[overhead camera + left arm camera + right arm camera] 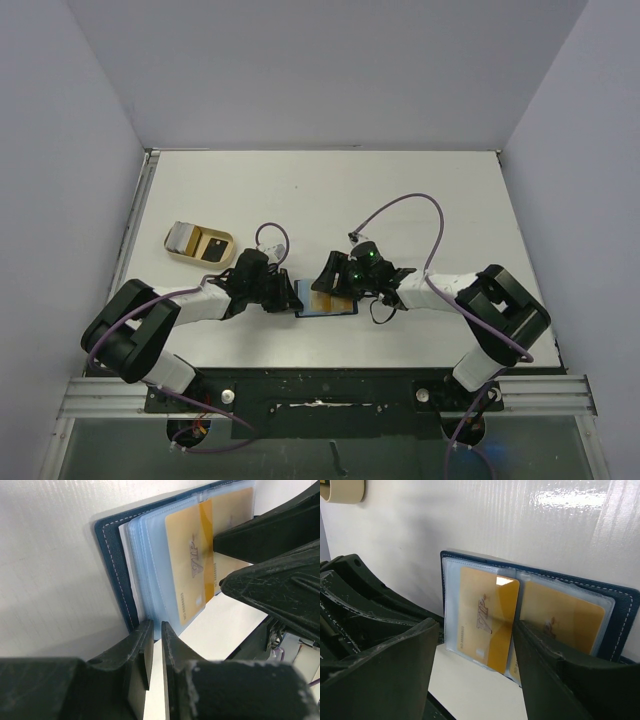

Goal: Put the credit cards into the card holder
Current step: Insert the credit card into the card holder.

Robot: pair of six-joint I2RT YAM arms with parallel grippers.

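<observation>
Far left on the white table (300, 190), top view: a shallow, rounded beige tray (192, 258). Inside it lies the black card (213, 246), beside a pale grey item I cannot identify. The tray sits well apart from where the arms are working.

Next right: the left gripper (156, 645), low over the table and pointing toward the centre. Its fingers are narrow, with only a slim slit between them and white table showing through. The tips sit at a corner of the card holder (111, 555), right at the edge of its clear sleeves. I cannot tell whether they pinch a sleeve or merely touch it.

Centre, toward the near edge and between the two grippers: the card holder lies open and flat. Its navy cover with pale stitching is underneath, and the clear blue-tinted sleeves face up. One gold card (487, 622) sits on one page, seemingly under the plastic, lettering visible. A second gold card (560, 612) is in the neighbouring sleeve, across the fold.

Right of centre: the right gripper (474, 630), over the holder. Its fingers are spread wide, one on each side of the first gold card, gripping nothing. Contact with the sleeves is unclear.

Further right: a purple cable (410, 200) loops from the right arm above the bare table.
</observation>
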